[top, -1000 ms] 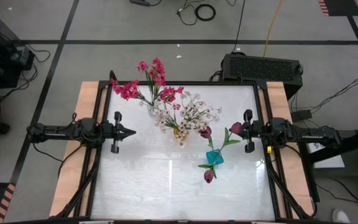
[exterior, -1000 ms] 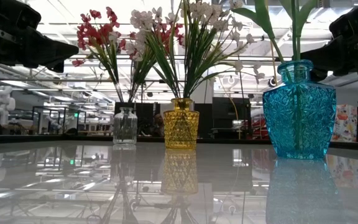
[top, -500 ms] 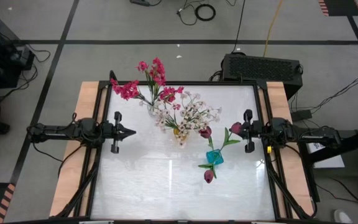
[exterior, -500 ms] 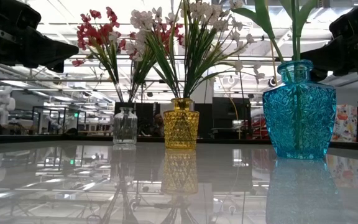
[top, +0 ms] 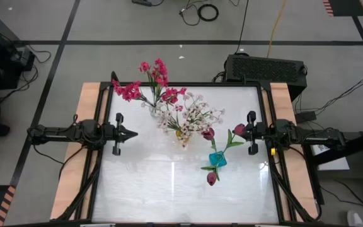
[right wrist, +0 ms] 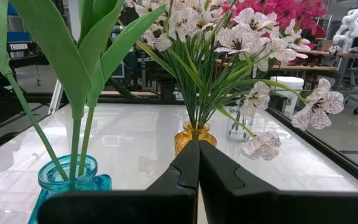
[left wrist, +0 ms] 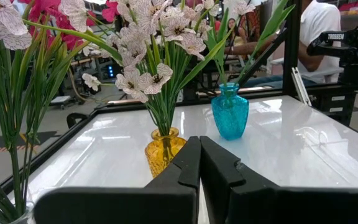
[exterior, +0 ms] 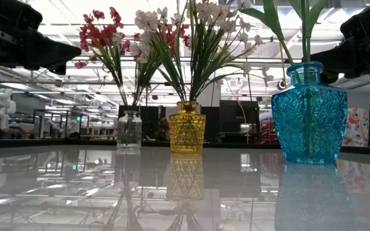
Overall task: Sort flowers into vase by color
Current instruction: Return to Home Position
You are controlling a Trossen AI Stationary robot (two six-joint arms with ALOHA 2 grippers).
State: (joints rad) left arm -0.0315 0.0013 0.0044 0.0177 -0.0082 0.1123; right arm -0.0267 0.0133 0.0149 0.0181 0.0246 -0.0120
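White and glossy, the counter [top: 169, 189] filled the frame between its wooden side rails, with a vented black box [top: 265, 67] on the floor beyond its 1 o'clock corner. A dark arm lay at each side. At 9 o'clock the left claw [left wrist: 199, 140] was closed on nothing, its fingers pressed together and pointing inward. At 3 o'clock the right claw [right wrist: 197, 146] was closed and empty too.

Three vases stood between them. The blue vase [top: 217, 159] sat at about 4 o'clock from the middle, nearest the right claw, and held the maroon buds [top: 212, 179] on long green stems. One bud leaned out toward 2 o'clock until it lay over that claw's tip in the high view. Their broad leaves crossed much of the right wrist view.

The yellow vase [top: 180, 133] stood just off the middle at 12 o'clock. Its white blossoms [top: 197, 115] spread widely and hid part of the vase behind it in the right wrist view. The clear vase [top: 152, 110], at 11 o'clock, carried the magenta-pink blossoms [top: 128, 91], which reached past the counter's far edge.

A person in a white shirt [left wrist: 319, 25] sat beyond the counter.
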